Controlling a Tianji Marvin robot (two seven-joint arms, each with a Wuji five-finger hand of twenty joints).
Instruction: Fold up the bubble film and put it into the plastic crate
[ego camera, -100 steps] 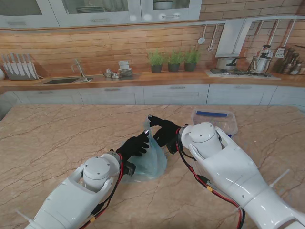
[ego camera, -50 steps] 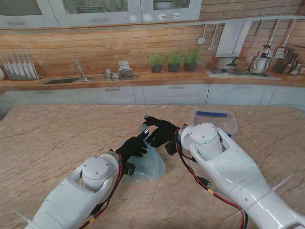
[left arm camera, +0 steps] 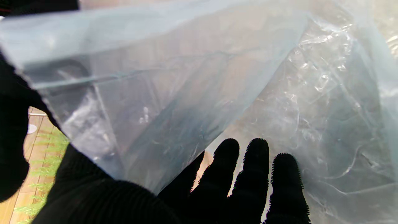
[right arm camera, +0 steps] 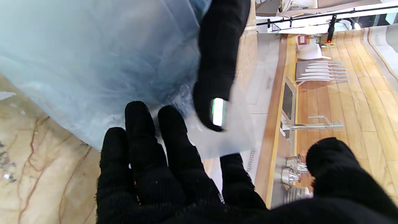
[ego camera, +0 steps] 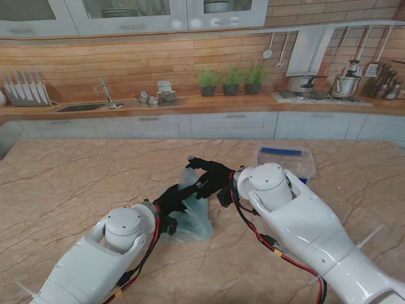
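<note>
Surface: polished marble-look slab, beige with brown veins, filling the near and middle ground.

Left hand: black knit glove, on a white arm with red and black cabling. It rests against the bubble film; its fingers lie extended along the sheet. Whether it pinches the film cannot be told.

Bubble film: translucent, pale blue-grey sheet, crumpled and glossy, partly raised between the two hands, its lower part lying on the surface just ahead of the left arm. Bubble texture is hard to make out; the wrist views show only creases and glare.

Right hand: black knit glove, touching the film's upper edge from the right. Fingers extended against the sheet; a firm hold cannot be confirmed. One dark fingertip with a pale patch overlaps the film in the right wrist view.

Plastic crate: clear, rounded rectangular, with a blue strip at its far side; partly hidden behind the right arm, apart from the film.

Room, farthest: wooden counter, sink, knife rack, three potted herbs, white cabinets, stove with pots at far right.
</note>
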